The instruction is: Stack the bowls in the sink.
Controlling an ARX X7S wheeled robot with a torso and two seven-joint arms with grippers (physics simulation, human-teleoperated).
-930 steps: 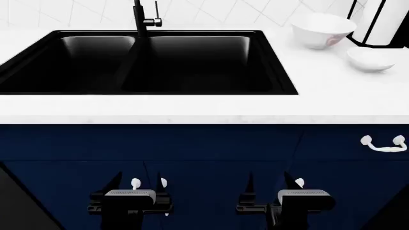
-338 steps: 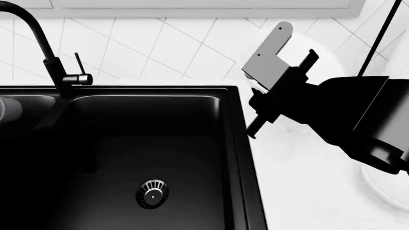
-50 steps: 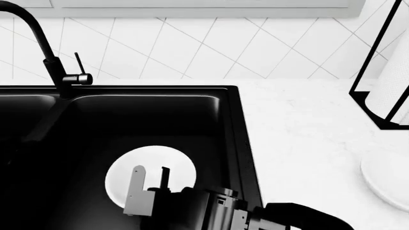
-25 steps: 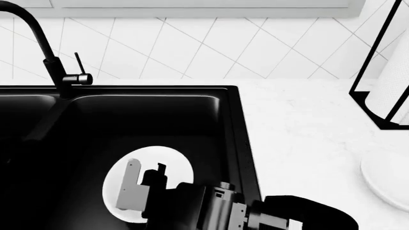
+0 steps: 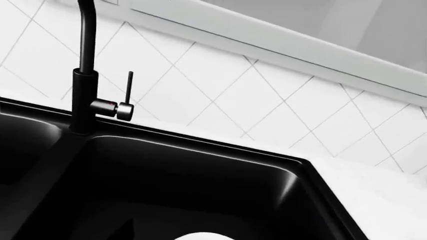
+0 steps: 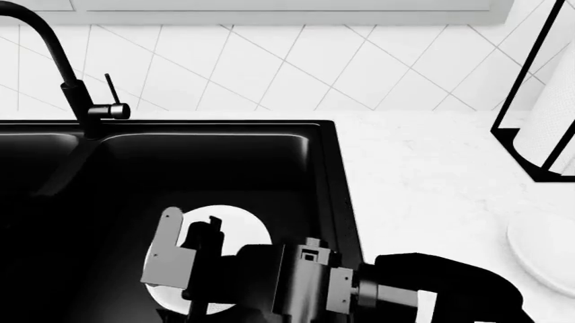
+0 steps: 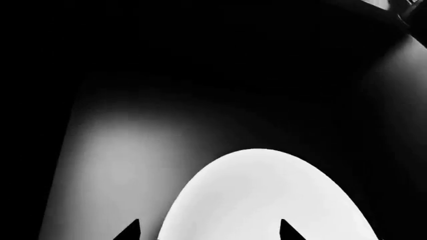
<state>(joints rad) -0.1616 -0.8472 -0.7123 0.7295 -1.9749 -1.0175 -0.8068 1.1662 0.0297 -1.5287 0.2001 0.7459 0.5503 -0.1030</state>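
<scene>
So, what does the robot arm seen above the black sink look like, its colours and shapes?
The right gripper has one flat, light grey metallic body piece with a rounded tip and two slim black fingers. Behind them sits a grey, boxy wrist block, then a rounded glossy black arm. No cables or markings show.

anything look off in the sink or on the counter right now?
Nothing stands out. One white bowl sits in the right basin of the sink, partly hidden by the right gripper above it. The other bowl sits on the counter, cut off by the head view's edge. No spills or damage visible.
</scene>
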